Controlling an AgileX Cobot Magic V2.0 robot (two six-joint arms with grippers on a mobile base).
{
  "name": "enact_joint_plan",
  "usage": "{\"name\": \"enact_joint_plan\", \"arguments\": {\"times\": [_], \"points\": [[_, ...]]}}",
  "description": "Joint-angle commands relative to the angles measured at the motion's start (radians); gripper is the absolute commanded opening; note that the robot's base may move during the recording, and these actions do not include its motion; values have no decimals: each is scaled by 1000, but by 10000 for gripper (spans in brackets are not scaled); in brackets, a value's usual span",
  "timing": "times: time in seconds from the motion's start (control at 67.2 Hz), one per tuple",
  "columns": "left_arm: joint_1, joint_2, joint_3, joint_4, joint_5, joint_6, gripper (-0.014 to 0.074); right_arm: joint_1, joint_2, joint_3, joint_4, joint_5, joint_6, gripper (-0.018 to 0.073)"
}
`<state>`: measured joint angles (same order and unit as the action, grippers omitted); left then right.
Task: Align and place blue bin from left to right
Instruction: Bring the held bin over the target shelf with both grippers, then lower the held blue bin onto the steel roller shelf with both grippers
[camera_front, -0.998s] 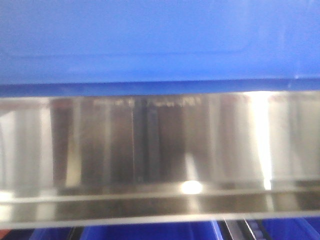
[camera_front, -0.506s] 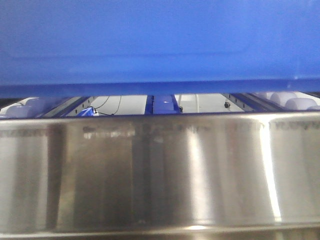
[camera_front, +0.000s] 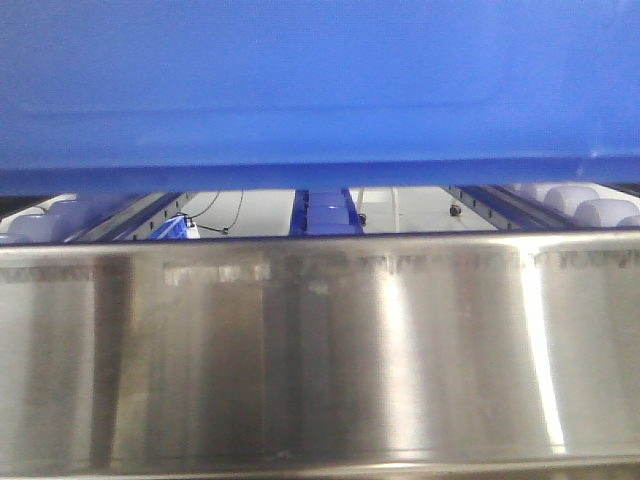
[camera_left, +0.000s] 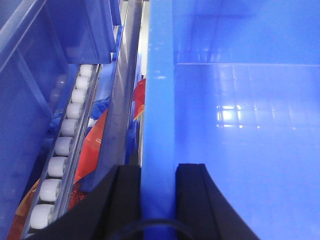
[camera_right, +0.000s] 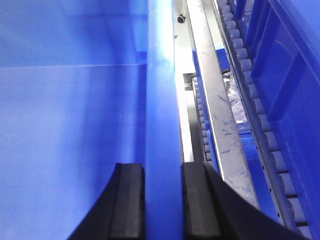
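Note:
The blue bin (camera_front: 320, 90) fills the top of the front view, its smooth side panel held above a steel rail. In the left wrist view my left gripper (camera_left: 159, 175) is shut on the blue bin's left rim (camera_left: 159, 100), one black finger on each side of the wall. The right wrist view shows my right gripper (camera_right: 163, 175) shut the same way on the bin's right rim (camera_right: 161, 90). The bin's glossy inside (camera_left: 245, 125) looks empty.
A shiny steel rail (camera_front: 320, 350) spans the lower front view, with roller tracks (camera_front: 590, 205) behind it. White rollers (camera_left: 62, 145) and red packets (camera_left: 92, 150) lie left of the bin; a darker blue crate (camera_right: 290, 75) and roller track (camera_right: 250, 85) stand to its right.
The steel rail has dropped lower in the front view and a gap with roller tracks has opened under the bin's bottom edge. Both grippers still hold the rims.

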<state>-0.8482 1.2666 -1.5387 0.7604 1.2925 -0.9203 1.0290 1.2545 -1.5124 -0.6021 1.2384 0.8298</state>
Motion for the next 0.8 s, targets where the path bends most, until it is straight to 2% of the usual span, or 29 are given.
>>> {"name": "enact_joint_plan", "arguments": {"times": [0.0, 0.447, 0.536, 0.61, 0.655, 0.789], "points": [[-11, -10, -8, 35, -71, -5, -111, 6, -14, -8, -28, -96, -3, -70], [-11, -10, -8, 35, -71, -5, -111, 6, -14, -8, -28, -96, -3, -70], [-11, -10, -8, 12, -71, -5, -111, 6, -14, -8, -25, -100, -3, -70], [6, -8, -8, -1, -71, -5, -111, 2, -8, -10, -10, -110, -3, -70], [27, -6, -8, -7, -116, -5, -111, -11, -1, -10, -1, -122, -3, -70], [97, 5, -8, -93, -202, -3, -111, -54, 18, -10, 6, -166, -3, -70]]}}
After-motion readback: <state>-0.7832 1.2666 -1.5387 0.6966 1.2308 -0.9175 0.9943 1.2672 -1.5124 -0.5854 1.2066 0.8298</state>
